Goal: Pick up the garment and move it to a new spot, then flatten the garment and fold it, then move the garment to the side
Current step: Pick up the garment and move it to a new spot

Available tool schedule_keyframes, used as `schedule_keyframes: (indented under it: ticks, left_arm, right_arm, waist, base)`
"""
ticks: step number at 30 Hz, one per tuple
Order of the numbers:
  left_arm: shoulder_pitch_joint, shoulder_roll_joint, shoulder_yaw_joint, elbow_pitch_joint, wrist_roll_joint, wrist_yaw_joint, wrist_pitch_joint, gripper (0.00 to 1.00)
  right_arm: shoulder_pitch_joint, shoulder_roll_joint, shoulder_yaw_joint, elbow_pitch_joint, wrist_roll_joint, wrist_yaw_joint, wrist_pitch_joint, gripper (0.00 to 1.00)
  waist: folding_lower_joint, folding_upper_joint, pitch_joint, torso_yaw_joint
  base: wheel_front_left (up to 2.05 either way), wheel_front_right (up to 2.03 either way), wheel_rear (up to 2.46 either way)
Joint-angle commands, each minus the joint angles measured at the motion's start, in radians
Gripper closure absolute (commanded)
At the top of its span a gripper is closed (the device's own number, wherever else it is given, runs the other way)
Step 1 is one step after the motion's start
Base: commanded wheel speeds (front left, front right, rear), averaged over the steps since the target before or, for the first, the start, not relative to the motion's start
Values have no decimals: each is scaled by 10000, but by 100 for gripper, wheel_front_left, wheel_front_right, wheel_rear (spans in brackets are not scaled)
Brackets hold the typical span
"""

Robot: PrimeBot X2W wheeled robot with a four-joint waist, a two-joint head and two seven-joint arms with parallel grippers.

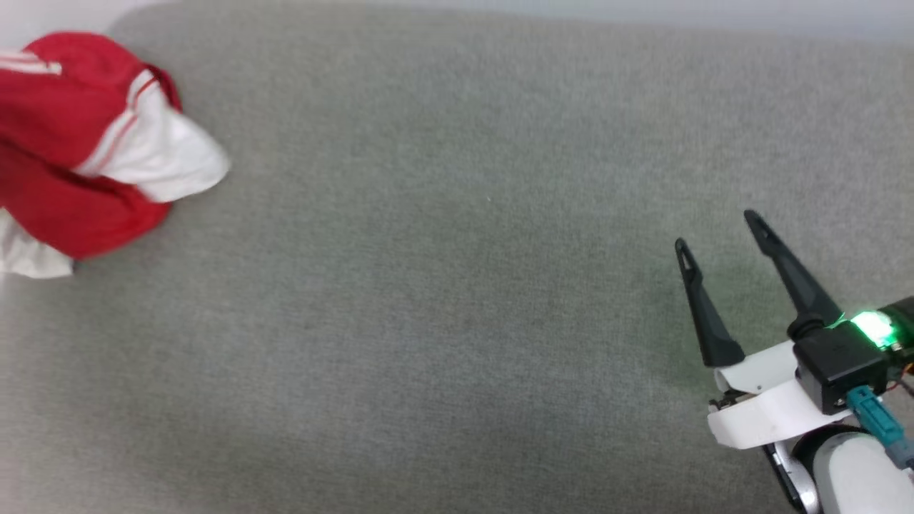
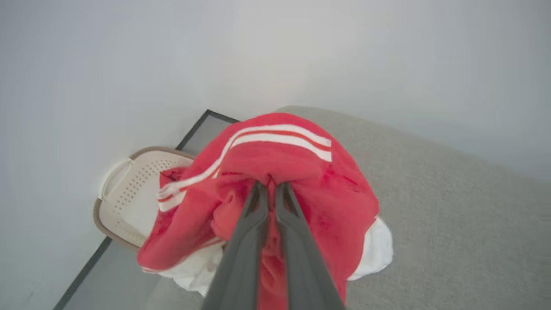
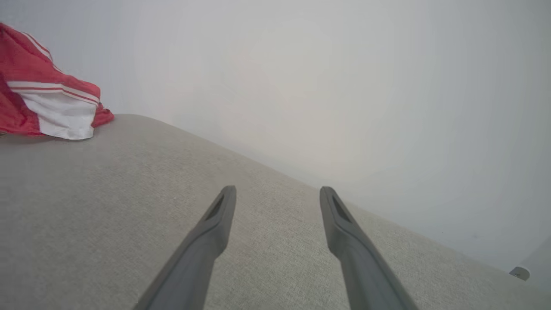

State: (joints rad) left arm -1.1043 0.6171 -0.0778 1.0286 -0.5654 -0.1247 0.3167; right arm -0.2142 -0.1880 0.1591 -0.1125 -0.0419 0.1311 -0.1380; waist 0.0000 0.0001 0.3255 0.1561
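Left wrist view looks straight onto the garment, a red jersey bunched into a mound with white-and-red striped trim running across its top and white sleeve cloth spilling out below on both sides. The left gripper has its two dark fingers drawn almost together, with a fold of the red fabric pinched between the tips. The shirt sits at the far left corner of a grey woven upholstered surface; in the head view it lies at the upper left edge, partly cut off by the frame, one white sleeve flopped out toward the middle.

Beyond that corner, lower down, stands a cream perforated laundry basket with a brown rim, partly hidden behind the jersey, on a grey floor bordered by a dark line. A plain pale wall rises behind everything.

Well apart from the shirt, at the lower right of the head view, the right gripper hangs over bare grey fabric with its fingers spread wide and nothing between them. A green light glows on its wrist.
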Motion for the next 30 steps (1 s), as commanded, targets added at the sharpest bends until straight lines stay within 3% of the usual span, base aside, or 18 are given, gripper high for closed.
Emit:
schedule_keyframes:
  ticks: [1,6,14,30]
  left_arm:
    - [-206,78,-68,-221,73,-63,-135,100]
    - [-589,267,-459,-1301,232,-61,-99,100]
    - [-392,502,-810,-4027,-17,3,1222,100]
    - [1916,644,-751,-10919,-824,2113,4961,100]
  right_arm:
    - [104,56,-22,63,17,-6,-82,0]
    - [204,289,10,336,19,-6,-256,0]
    - [246,547,-225,566,-6,-6,-507,0]
    - [444,746,-2045,932,-241,-6,-928,0]
  waist:
    - [0,-1,-561,196]
    - [0,-1,-1110,250]
    - [0,-1,-1616,41]
    - [0,-1,-2088,-1768]
  base:
    - [0,0,0]
    - [0,0,0]
    - [0,0,0]
    - [0,0,0]
